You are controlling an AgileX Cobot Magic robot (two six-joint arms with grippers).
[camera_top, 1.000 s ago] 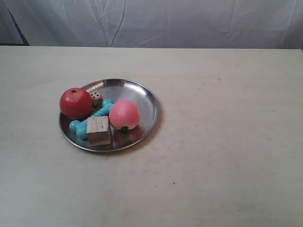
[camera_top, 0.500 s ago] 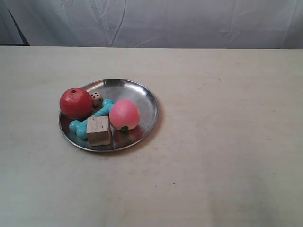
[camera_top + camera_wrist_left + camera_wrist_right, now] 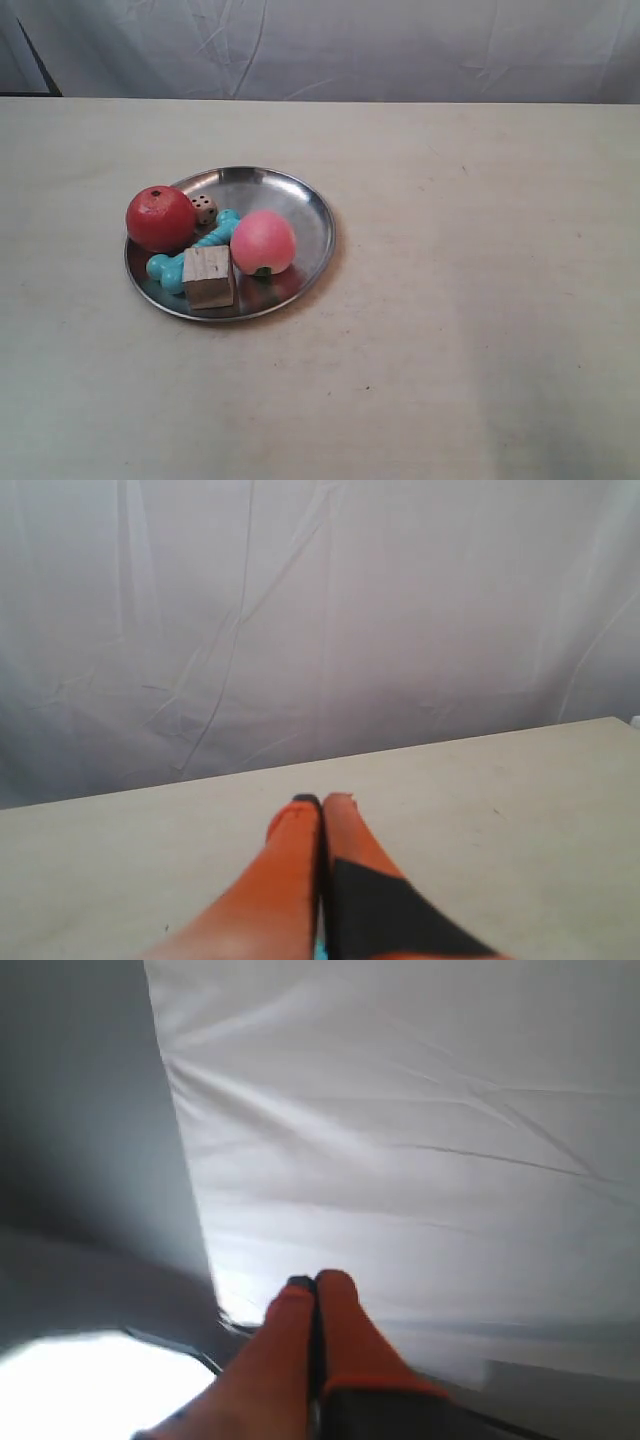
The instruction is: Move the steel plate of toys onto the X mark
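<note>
The steel plate (image 3: 290, 205) rests on the cream table, left of centre in the exterior view. It holds the red apple (image 3: 159, 218), pink peach (image 3: 263, 241), turquoise bone (image 3: 190, 254), wooden cube (image 3: 208, 276) and white die (image 3: 204, 209). No X mark shows in any view. Neither arm appears in the exterior view. My left gripper (image 3: 322, 800) is shut, its orange fingers pressed together above bare tabletop. My right gripper (image 3: 314, 1281) is shut too, pointing at a white cloth backdrop away from the table.
A wrinkled white cloth (image 3: 400, 45) hangs behind the table's far edge. Bare cream tabletop (image 3: 480, 300) stretches to the right of the plate and in front of it. A small dark speck (image 3: 367, 388) lies on the table in front of the plate.
</note>
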